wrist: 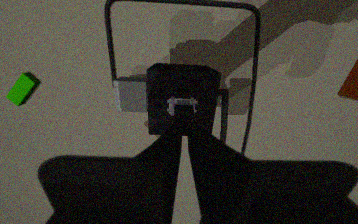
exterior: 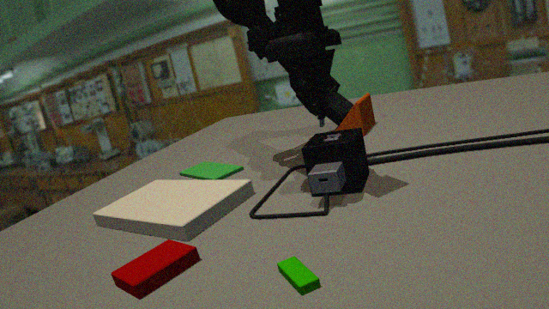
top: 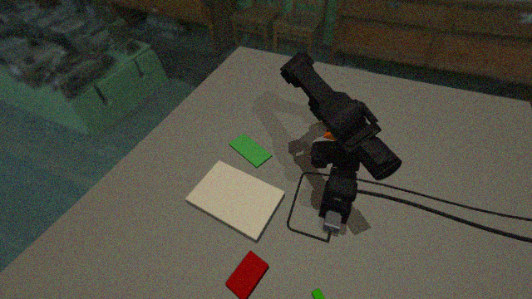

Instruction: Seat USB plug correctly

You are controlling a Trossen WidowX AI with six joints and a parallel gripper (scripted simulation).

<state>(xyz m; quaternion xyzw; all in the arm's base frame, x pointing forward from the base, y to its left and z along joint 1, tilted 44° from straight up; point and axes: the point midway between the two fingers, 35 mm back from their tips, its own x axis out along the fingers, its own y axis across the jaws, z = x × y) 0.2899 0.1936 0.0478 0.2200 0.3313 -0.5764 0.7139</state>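
Note:
The black power cube (exterior: 316, 151) (wrist: 182, 76) stands on the table. The pale-rimmed socket (exterior: 333, 137) on its top shows no plug standing in it in the exterior view. My gripper (exterior: 322, 115) (wrist: 184, 127) is shut on the USB plug (exterior: 322, 122), a small dark piece whose tip shows just below the fingers. In the exterior view the plug appears above and behind the cube's top, apart from it. In the wrist view the fingertips overlap the near part of the socket. Which way round the plug faces is too dark to tell. In the top view the arm hides the fingertips.
A grey block (top: 332, 221) (exterior: 327, 180) (wrist: 132, 96) is on the cube's side, with a looping cable (top: 294, 199) (exterior: 289, 215). An orange wedge (exterior: 361, 116) (wrist: 351, 85) stands behind the cube. A cream slab (top: 234, 199), a green plate (top: 250, 150), a red block (top: 248, 275) and a small green block (exterior: 298, 275) lie nearby.

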